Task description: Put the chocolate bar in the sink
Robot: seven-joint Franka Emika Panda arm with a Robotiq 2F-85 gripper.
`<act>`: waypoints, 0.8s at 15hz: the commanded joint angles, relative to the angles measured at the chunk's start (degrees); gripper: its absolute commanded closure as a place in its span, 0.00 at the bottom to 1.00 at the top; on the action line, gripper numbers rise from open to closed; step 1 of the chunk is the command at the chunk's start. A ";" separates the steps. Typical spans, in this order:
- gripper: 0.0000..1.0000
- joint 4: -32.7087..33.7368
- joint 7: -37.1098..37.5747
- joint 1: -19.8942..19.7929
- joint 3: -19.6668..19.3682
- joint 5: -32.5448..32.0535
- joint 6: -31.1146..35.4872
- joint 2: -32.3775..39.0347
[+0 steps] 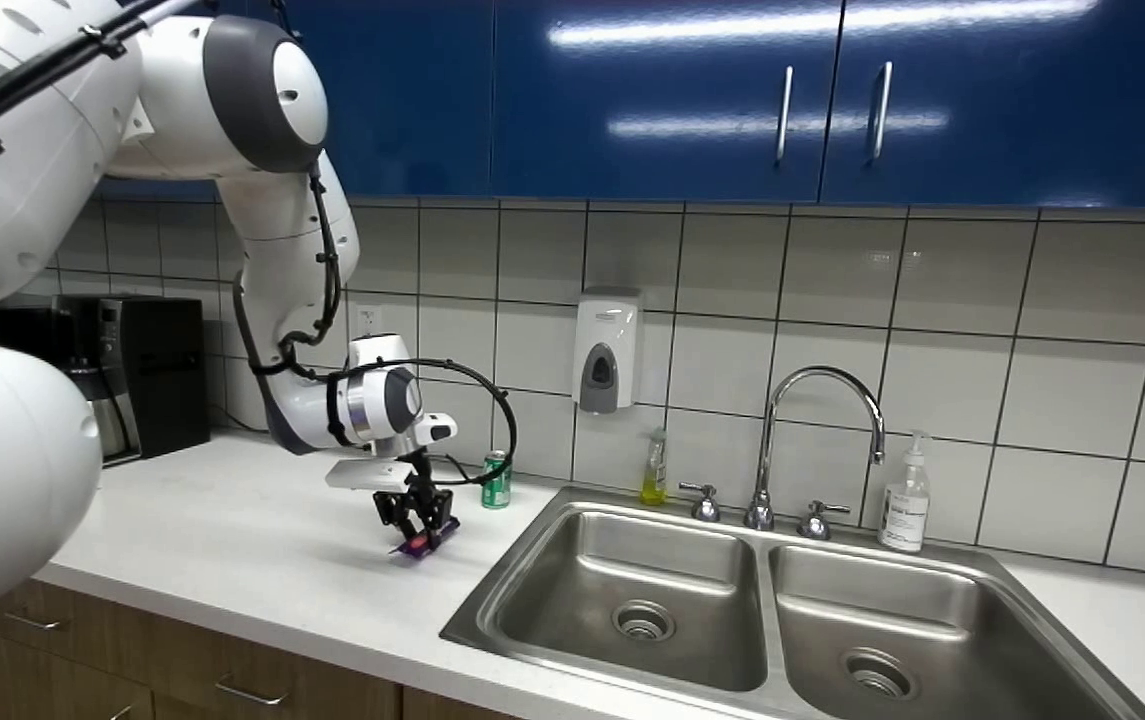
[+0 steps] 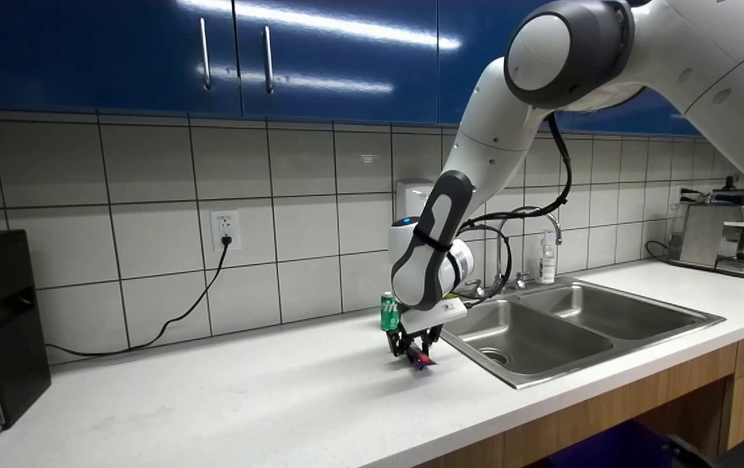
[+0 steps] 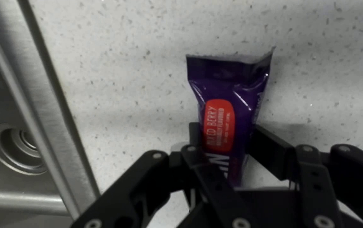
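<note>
The chocolate bar, in a dark purple wrapper with a red patch, shows in both exterior views (image 1: 419, 545) (image 2: 419, 359) and in the wrist view (image 3: 229, 95). My gripper (image 1: 419, 530) points down at the counter left of the sink; it also shows in the wrist view (image 3: 226, 134). Its fingers press both long sides of the bar near its middle. The bar's near end is partly hidden behind a finger. I cannot tell whether the bar touches the counter or hangs just above it. The steel double sink (image 1: 504, 572) (image 2: 479, 359) has its rim (image 3: 46, 104) beside the bar.
A green can (image 1: 497, 482) stands on the counter behind my gripper. A yellow soap bottle (image 1: 653, 470), the chrome faucet (image 1: 767, 450) and a pump bottle (image 1: 904, 508) stand along the sink's back edge. A black coffee machine (image 1: 157, 370) stands at the counter's far end.
</note>
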 commanded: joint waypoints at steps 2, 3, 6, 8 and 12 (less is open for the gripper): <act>0.83 -1.64 1.16 3.12 -4.32 -2.13 0.10 -4.52; 0.83 -1.80 1.57 3.63 -5.19 -2.63 0.18 -5.11; 0.83 -2.25 2.39 4.17 -6.85 -3.73 0.42 -6.21; 0.83 -2.57 3.02 4.18 -7.63 -4.18 0.43 -6.52; 0.83 -3.45 4.86 3.68 -9.54 -4.01 0.64 -6.40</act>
